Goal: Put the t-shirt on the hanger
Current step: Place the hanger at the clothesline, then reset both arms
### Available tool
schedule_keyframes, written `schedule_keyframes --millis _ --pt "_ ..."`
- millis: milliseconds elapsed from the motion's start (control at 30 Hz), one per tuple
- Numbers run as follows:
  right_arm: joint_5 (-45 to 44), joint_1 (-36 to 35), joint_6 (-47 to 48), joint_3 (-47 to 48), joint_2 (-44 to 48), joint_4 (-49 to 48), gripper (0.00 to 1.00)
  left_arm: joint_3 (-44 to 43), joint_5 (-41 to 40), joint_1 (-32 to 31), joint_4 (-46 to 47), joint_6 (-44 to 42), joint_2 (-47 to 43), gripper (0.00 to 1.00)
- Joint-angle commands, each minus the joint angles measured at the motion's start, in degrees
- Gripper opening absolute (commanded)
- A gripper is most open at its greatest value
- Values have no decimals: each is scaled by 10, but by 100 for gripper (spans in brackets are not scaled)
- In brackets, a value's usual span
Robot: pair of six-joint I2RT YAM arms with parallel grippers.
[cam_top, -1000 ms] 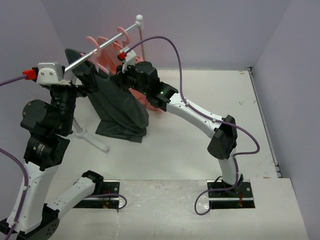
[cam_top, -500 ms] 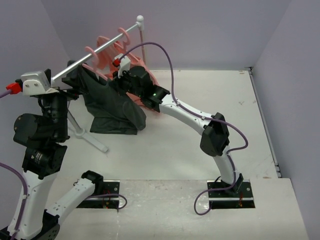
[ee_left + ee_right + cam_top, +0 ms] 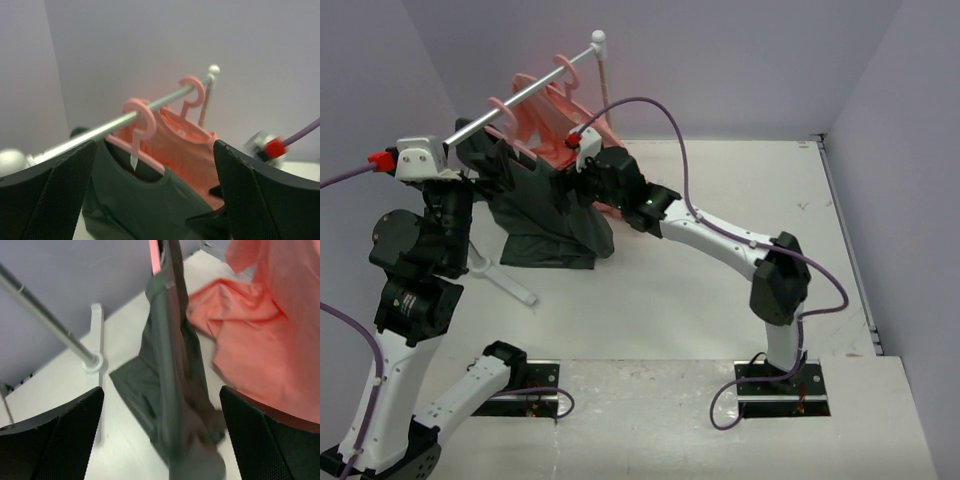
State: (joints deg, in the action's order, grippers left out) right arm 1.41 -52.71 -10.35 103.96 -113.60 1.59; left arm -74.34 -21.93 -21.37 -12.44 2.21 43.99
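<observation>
Pale lilac walls are seen behind a white bench, on which a silver rail is carried by a stand. The t-shirt is hung on the hanger, whose hook is caught over the rail, with its lower part bunched on the bench and a pink garment hung just behind it. The left tool is held spread wide apart near the rail in front of the t-shirt, and the right tool is likewise spread apart beside the t-shirt, nothing being gripped by either.
</observation>
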Motion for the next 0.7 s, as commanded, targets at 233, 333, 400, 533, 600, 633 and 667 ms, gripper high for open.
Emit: schedule_keyframes --millis 233,333,400,533,600,633,667 --pt "-400 0 -99 -418 594 213 99 259 0 4 -204 107 -220 100" --pt "-475 0 -148 -495 723 311 99 290 -45 4 -213 119 -261 100" --pt "-479 0 -192 -515 800 389 99 307 -51 5 -193 109 -292 100" --pt "-486 0 -229 -526 912 485 99 345 -77 5 -170 111 -326 100" --pt "-492 0 -232 -523 944 507 99 345 -75 5 -169 129 -338 100" --pt "-495 0 -229 -524 961 511 99 353 -69 4 -165 137 -348 100" --pt "-495 0 -225 -525 977 511 99 365 -61 5 -158 145 -358 100"
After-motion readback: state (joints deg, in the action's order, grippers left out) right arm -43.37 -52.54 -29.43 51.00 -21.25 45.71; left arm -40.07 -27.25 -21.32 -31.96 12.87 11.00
